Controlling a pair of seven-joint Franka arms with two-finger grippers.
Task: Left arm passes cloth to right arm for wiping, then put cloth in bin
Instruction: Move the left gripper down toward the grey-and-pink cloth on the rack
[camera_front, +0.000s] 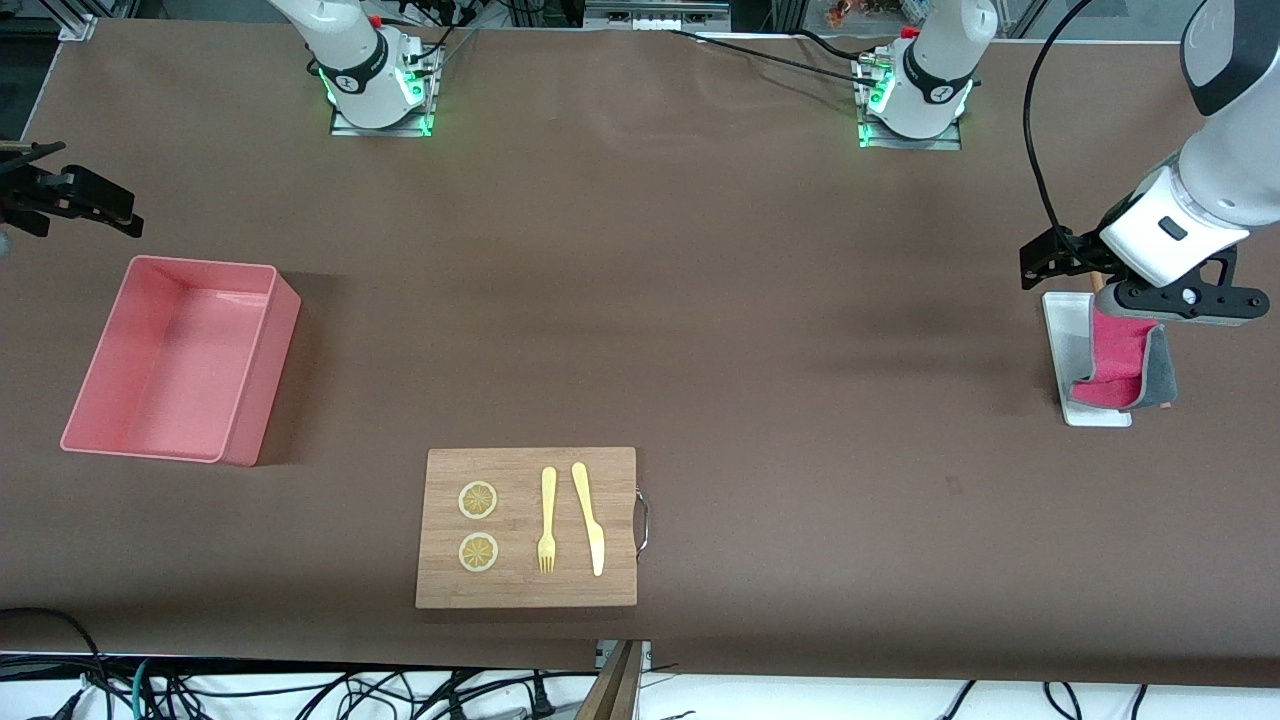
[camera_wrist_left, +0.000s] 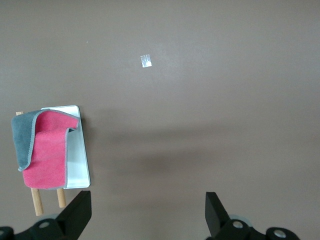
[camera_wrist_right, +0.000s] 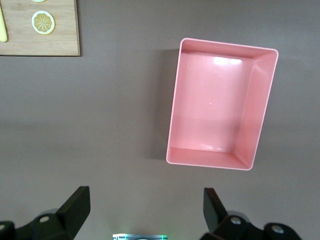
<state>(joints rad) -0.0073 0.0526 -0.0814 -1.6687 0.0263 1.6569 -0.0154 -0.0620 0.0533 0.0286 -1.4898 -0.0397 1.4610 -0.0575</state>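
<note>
The cloth (camera_front: 1115, 360), crimson-pink with a dark grey edge, hangs over a small wooden rack on a flat white tray (camera_front: 1065, 320) at the left arm's end of the table. My left gripper (camera_front: 1035, 264) is open and empty in the air beside the tray. In the left wrist view the cloth (camera_wrist_left: 45, 150) lies off to one side of the open left gripper (camera_wrist_left: 147, 215). The salmon-pink bin (camera_front: 265, 370) stands empty at the right arm's end. My right gripper (camera_front: 85, 215) is open and empty, up near the bin (camera_wrist_right: 172, 115), and shows open in its wrist view (camera_wrist_right: 145, 207).
A wooden cutting board (camera_front: 530, 590) with two lemon slices, a yellow fork (camera_front: 547, 520) and a yellow knife (camera_front: 590, 520) lies near the front camera; its corner shows in the right wrist view (camera_wrist_right: 50, 45). A small scrap of tape (camera_wrist_left: 146, 61) lies on the brown table.
</note>
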